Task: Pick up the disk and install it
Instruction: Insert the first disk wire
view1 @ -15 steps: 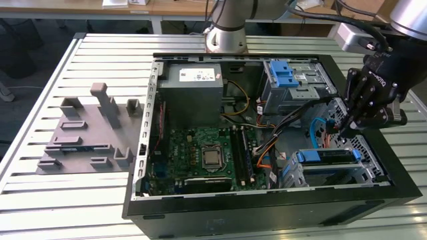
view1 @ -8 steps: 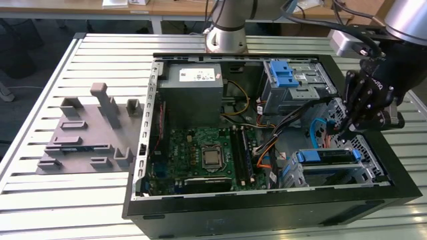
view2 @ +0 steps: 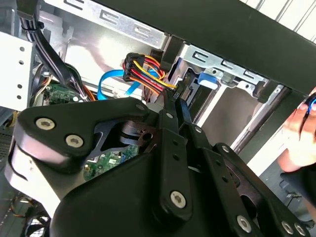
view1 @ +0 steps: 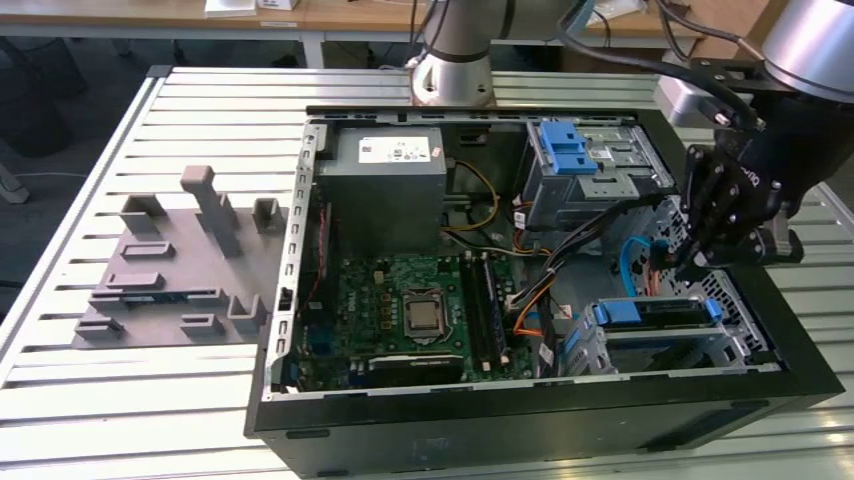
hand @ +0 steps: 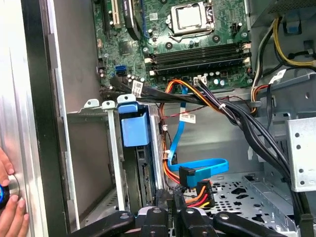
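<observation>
The gripper [view1: 697, 262] is seen pressed together, holding the black power connector, inside the case [view1: 534, 420]. Just below it, the disk [view1: 654, 312] is half hidden in its bay.

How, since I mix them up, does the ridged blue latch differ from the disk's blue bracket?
The ridged blue latch lies atop the far drive cage, narrow and ribbed; the disk's blue bracket spans the near bay, wider and smoother. Both are blue plastic on grey metal.
</observation>
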Robot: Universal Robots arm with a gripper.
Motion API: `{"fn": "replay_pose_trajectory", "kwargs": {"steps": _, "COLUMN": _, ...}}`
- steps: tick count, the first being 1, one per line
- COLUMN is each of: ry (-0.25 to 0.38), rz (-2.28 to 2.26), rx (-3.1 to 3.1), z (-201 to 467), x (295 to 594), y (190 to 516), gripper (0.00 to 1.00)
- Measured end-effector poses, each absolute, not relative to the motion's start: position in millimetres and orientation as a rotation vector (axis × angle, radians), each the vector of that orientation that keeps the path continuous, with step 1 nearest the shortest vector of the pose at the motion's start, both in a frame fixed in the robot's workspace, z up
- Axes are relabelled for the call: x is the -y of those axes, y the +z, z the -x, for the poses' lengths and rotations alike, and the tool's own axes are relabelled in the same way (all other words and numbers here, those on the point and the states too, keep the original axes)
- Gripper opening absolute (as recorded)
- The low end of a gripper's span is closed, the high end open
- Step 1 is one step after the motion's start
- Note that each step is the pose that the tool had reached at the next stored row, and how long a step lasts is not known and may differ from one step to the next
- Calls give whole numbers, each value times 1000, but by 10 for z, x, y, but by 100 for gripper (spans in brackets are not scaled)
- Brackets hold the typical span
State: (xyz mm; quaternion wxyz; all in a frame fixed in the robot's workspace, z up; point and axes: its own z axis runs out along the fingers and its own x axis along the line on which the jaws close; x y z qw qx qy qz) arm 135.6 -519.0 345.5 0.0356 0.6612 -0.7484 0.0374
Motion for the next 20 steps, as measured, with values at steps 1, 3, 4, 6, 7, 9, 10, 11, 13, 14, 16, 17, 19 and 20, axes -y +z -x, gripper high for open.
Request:
{"fn": "replay_pose_trajectory", "kwargs": {"steps": 1, "ry": 117, "rz": -2036, "rx": 2297, "z": -1355, "x": 5200, "y": 3453, "gripper": 16}}
{"fn": "replay_pose_trajectory", "kwargs": {"steps": 3, "ry": 119, "rz": -2042, "rx": 2295, "z": -1351, "x": 5232, "y": 3448, "gripper": 16}}
{"fn": "replay_pose_trajectory", "kwargs": {"steps": 4, "ry": 120, "rz": -2044, "rx": 2294, "z": -1348, "x": 5251, "y": 3447, "gripper": 16}}
{"fn": "replay_pose_trajectory", "kwargs": {"steps": 6, "ry": 120, "rz": -2048, "rx": 2293, "z": -1340, "x": 5281, "y": 3445, "gripper": 16}}
{"fn": "replay_pose_trajectory", "kwargs": {"steps": 7, "ry": 121, "rz": -2052, "rx": 2291, "z": -1334, "x": 5292, "y": 3446, "gripper": 16}}
{"fn": "replay_pose_trajectory", "kwargs": {"steps": 9, "ry": 121, "rz": -2060, "rx": 2284, "z": -1315, "x": 5304, "y": 3445, "gripper": 16}}
{"fn": "replay_pose_trajectory", "kwargs": {"steps": 10, "ry": 121, "rz": -2066, "rx": 2280, "z": -1307, "x": 5308, "y": 3443, "gripper": 16}}
{"fn": "replay_pose_trajectory", "kwargs": {"steps": 11, "ry": 120, "rz": -2072, "rx": 2275, "z": -1300, "x": 5311, "y": 3440, "gripper": 16}}
{"fn": "replay_pose_trajectory", "kwargs": {"steps": 13, "ry": 121, "rz": -2090, "rx": 2259, "z": -1296, "x": 5316, "y": 3435, "gripper": 16}}
{"fn": "replay_pose_trajectory", "kwargs": {"steps": 14, "ry": 122, "rz": -2100, "rx": 2251, "z": -1295, "x": 5318, "y": 3431, "gripper": 16}}
{"fn": "replay_pose_trajectory", "kwargs": {"steps": 16, "ry": 122, "rz": -2111, "rx": 2244, "z": -1290, "x": 5333, "y": 3416, "gripper": 16}}
{"fn": "replay_pose_trajectory", "kwargs": {"steps": 17, "ry": 119, "rz": -2113, "rx": 2246, "z": -1281, "x": 5346, "y": 3408, "gripper": 16}}
{"fn": "replay_pose_trajectory", "kwargs": {"steps": 19, "ry": 111, "rz": -2118, "rx": 2251, "z": -1264, "x": 5370, "y": 3393, "gripper": 16}}
{"fn": "replay_pose_trajectory", "kwargs": {"steps": 20, "ry": 106, "rz": -2121, "rx": 2254, "z": -1256, "x": 5380, "y": 3387, "gripper": 16}}
